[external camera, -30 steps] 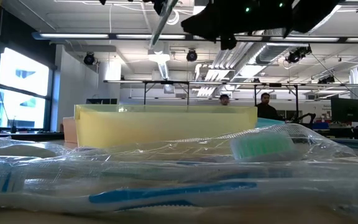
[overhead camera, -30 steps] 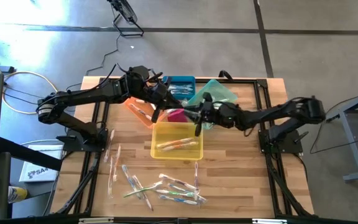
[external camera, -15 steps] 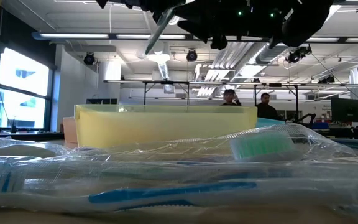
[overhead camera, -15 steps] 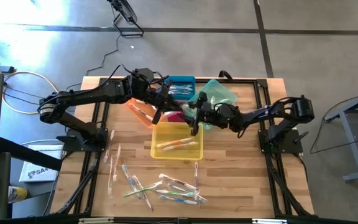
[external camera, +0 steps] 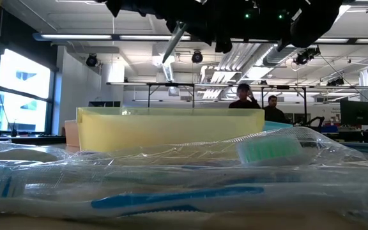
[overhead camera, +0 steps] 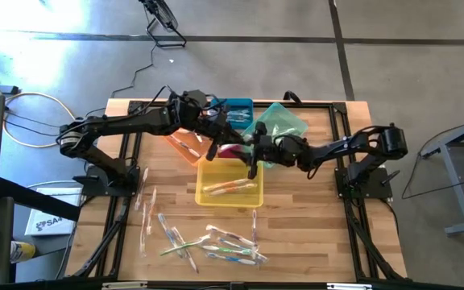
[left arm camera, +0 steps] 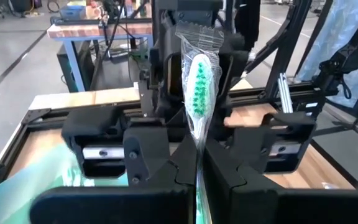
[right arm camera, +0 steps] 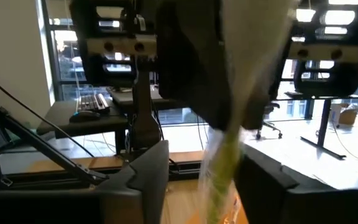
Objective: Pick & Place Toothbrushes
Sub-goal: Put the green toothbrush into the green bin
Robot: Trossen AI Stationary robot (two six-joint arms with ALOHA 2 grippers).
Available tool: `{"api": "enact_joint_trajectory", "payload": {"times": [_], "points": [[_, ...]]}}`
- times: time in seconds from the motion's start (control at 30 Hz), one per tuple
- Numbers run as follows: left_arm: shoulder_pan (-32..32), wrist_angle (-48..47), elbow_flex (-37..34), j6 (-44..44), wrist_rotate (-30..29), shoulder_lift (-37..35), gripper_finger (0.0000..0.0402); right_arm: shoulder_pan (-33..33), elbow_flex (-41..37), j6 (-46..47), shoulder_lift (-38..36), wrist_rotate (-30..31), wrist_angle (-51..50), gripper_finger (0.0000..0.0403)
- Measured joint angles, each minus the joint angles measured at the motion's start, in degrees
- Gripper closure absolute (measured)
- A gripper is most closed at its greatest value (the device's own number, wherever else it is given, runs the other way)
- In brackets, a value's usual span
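The left gripper (left arm camera: 199, 163) pinches a green-bristled toothbrush in a clear wrapper (left arm camera: 199, 93) above the yellow see-through plastic bin (overhead camera: 229, 184). The right gripper (overhead camera: 253, 165) meets it, fingers apart around the wrapper. A loose handover could drop it

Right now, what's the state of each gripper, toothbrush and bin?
Left gripper: shut on held toothbrush.
Right gripper: open, fingers either side of held toothbrush.
Yellow bin: upright, holding toothbrushes.
Loose toothbrushes: lying wrapped on table.
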Motion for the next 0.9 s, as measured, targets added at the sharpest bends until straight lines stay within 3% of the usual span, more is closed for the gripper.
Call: {"api": "enact_joint_trajectory", "payload": {"times": [0.4, 0.63, 0.9], "points": [[-0.02, -0.39, 0.02, -0.10, 0.15, -0.02, 0.0398, -0.04, 0.00, -0.18, 0.00, 0.22, -0.86, 0.0365], [-0.02, -0.39, 0.02, -0.06, 0.07, -0.02, 0.0395, -0.04, 0.00, 0.14, 0.00, 0.67, -0.86, 0.0355], [0.00, -0.38, 0.02, 0.16, -2.55, -0.03, 0.0353, 0.00, 0.02, 0.37, 0.00, 2.91, -2.02, 0.0370]]}}
